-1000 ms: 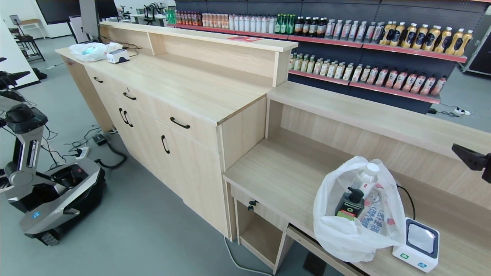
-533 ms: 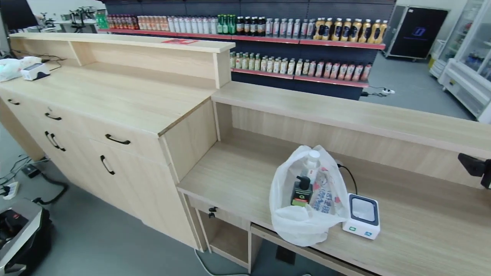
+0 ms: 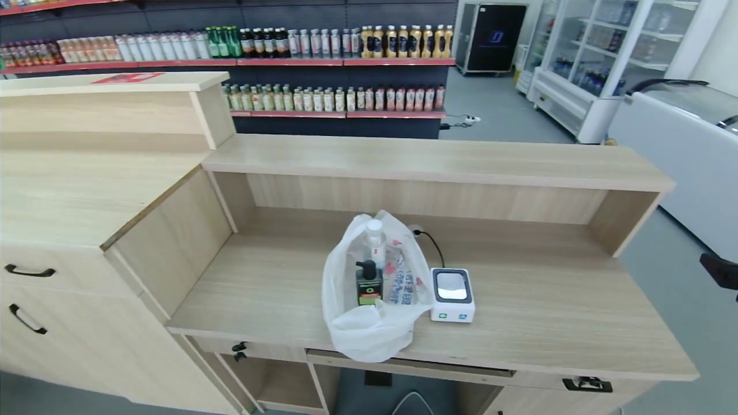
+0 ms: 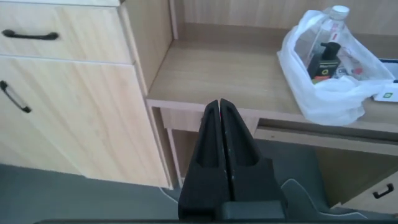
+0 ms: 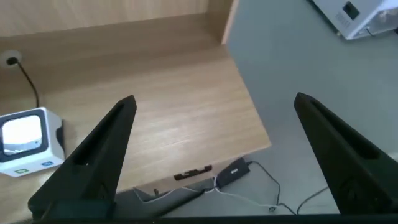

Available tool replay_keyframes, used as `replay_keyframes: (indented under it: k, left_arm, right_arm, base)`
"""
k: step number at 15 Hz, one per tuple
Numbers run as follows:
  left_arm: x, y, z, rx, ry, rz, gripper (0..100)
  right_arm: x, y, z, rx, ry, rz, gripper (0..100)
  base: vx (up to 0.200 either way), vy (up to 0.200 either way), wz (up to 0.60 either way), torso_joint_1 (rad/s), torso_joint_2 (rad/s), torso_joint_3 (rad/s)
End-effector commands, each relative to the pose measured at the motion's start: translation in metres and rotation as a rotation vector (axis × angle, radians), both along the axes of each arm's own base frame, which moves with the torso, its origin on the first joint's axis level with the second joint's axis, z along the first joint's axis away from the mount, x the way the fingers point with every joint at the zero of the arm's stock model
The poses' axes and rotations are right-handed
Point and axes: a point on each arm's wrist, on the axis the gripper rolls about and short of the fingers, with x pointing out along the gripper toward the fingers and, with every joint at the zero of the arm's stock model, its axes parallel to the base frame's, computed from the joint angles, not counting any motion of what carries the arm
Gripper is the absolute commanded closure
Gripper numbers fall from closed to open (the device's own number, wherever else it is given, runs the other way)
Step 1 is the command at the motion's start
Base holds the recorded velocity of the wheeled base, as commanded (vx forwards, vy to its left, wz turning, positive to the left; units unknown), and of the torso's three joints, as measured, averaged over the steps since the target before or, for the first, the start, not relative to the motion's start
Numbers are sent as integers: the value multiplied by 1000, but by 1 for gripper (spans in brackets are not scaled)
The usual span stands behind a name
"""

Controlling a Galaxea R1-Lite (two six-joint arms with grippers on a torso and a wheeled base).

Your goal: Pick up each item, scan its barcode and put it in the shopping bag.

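Note:
A white plastic shopping bag (image 3: 369,311) stands on the low wooden counter (image 3: 536,300), holding a dark pump bottle (image 3: 369,283) and a clear bottle with a white cap (image 3: 375,239). A white barcode scanner (image 3: 452,294) sits just right of the bag, its cable running to the back wall. My left gripper (image 4: 219,109) is shut and empty, below and in front of the counter's front left edge, with the bag (image 4: 333,68) farther off. My right gripper (image 5: 214,106) is open wide, off the counter's right end, the scanner (image 5: 28,140) to its side; one dark finger (image 3: 718,270) shows at the head view's right edge.
A taller wooden counter with drawers (image 3: 57,219) adjoins on the left. A raised shelf (image 3: 438,161) runs behind the low counter. Drink shelves (image 3: 288,52) line the back; a chest freezer (image 3: 680,155) and glass-door coolers (image 3: 599,52) stand on the right.
The head camera has swung right, so the bag and scanner now sit mid-picture instead of lower right. The bag, bottles and scanner themselves have not moved.

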Motion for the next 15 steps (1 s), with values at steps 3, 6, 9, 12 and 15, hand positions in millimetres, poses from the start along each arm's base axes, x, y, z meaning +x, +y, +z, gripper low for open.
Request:
replay_keyframes:
  k: [3, 6, 9, 12, 15]
  left_arm:
    - [0, 0, 0, 0, 0, 2, 100]
    - [0, 0, 0, 0, 0, 2, 100]
    - [0, 0, 0, 0, 0, 0, 100]
    - [0, 0, 0, 0, 0, 2, 100]
    - [0, 0, 0, 0, 0, 2, 100]
  right_arm:
    - [-32, 17, 3, 119, -133, 50, 0]
    - [-59, 30, 3, 148, -152, 154, 0]
    - [-121, 32, -48, 86, -151, 238, 0]
    - [-155, 32, -94, 54, -247, 268, 0]
    - [-170, 37, -111, 66, -259, 425, 0]
  base:
    - [0, 0, -200, 1, 1, 2]
    - [0, 0, 0, 0, 0, 0]
    - [0, 0, 0, 0, 0, 0]
    - [0, 0, 0, 0, 0, 0]
    - [0, 0, 0, 0, 0, 0]
